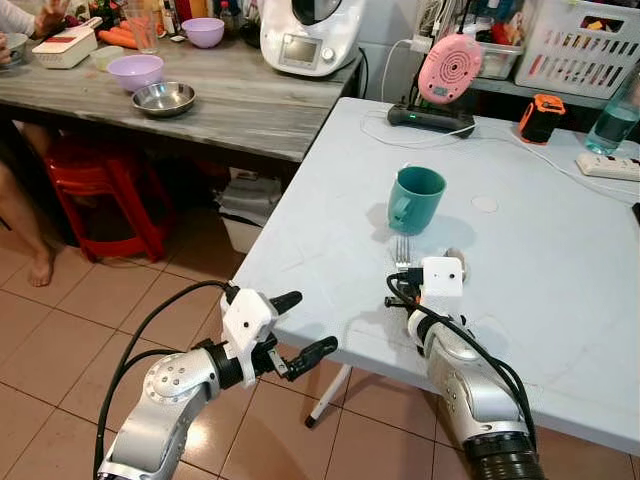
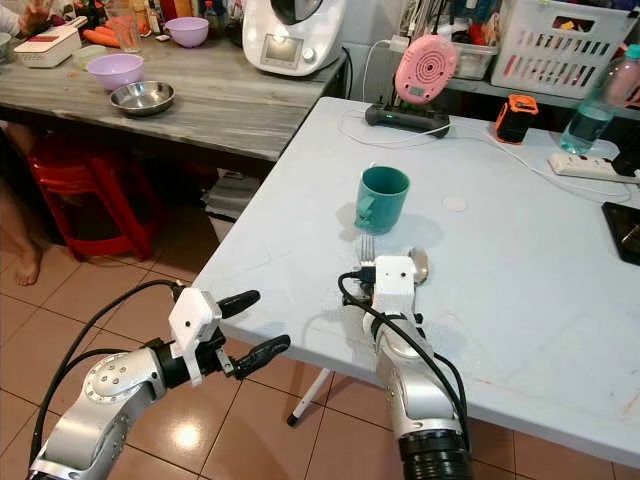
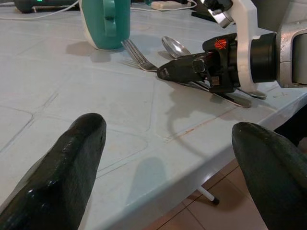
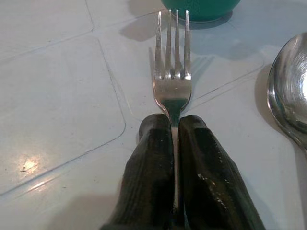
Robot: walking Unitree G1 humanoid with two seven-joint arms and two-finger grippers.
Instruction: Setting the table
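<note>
1. The right gripper (image 4: 175,143) has its jaws clamped on the fork (image 4: 172,72) handle, the fork lying on the white worktop (image 1: 560,300) just before the teal mug (image 1: 414,198), spoon (image 4: 290,91) beside it.
2. The left gripper (image 1: 290,328) hovers off the worktop's edge, jaws wide.
3. Likely next: keep hold of the fork and lift it off the worktop.

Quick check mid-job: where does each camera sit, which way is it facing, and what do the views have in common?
Left eye and right eye views: on the head, looking forward and down at the white table, both silver arms in frame.
Left wrist view: beside the table edge, looking across at the right gripper, past its own open fingers.
Right wrist view: low over the table, along fingers shut on the fork.
Shared: fork, spoon, teal mug.
</note>
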